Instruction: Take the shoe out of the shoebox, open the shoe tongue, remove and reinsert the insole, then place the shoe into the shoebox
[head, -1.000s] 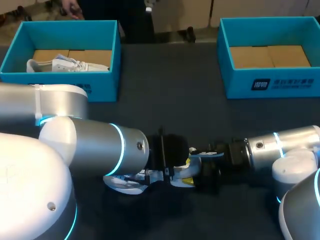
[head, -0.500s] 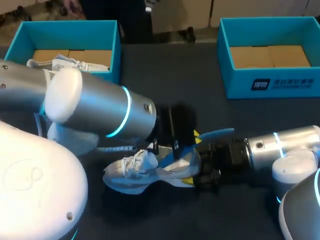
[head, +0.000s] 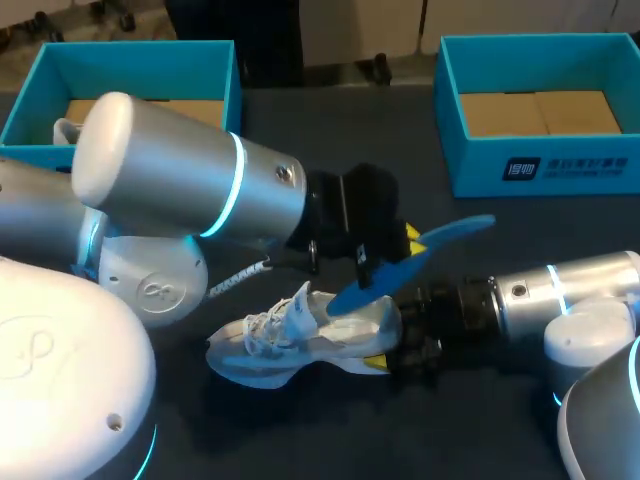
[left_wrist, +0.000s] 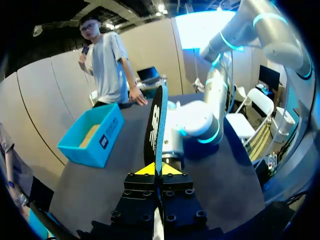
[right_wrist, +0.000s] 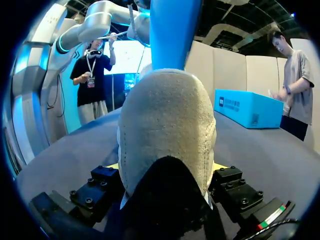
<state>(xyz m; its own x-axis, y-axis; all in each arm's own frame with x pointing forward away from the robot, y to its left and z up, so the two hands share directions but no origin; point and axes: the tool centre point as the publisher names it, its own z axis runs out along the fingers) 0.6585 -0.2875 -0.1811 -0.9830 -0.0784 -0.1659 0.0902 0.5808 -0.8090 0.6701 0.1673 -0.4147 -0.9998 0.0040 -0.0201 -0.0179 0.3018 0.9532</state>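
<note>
A white shoe (head: 290, 340) lies on its sole on the dark table, toe toward my left arm. My right gripper (head: 388, 348) is shut on its heel. In the right wrist view the padded heel collar (right_wrist: 167, 120) fills the space between the fingers. My left gripper (head: 398, 250) hovers above the shoe's heel, shut on the side edge of a blue insole (head: 425, 255). The insole slants up and away to the right, clear of the shoe. In the left wrist view the insole (left_wrist: 156, 122) stands edge-on out of the yellow tips of the left gripper (left_wrist: 160, 170).
A blue shoebox (head: 130, 48) stands at the back left with part of another white shoe (head: 62, 130) showing behind my left arm. A second blue shoebox (head: 560, 165) at the back right shows only its cardboard floor. Bare table lies between them.
My left arm has risen and drawn back, pulling the blue insole up out of the shoe. The shoe, earlier hidden under the arm, is now in plain sight. The right arm has stayed put.
</note>
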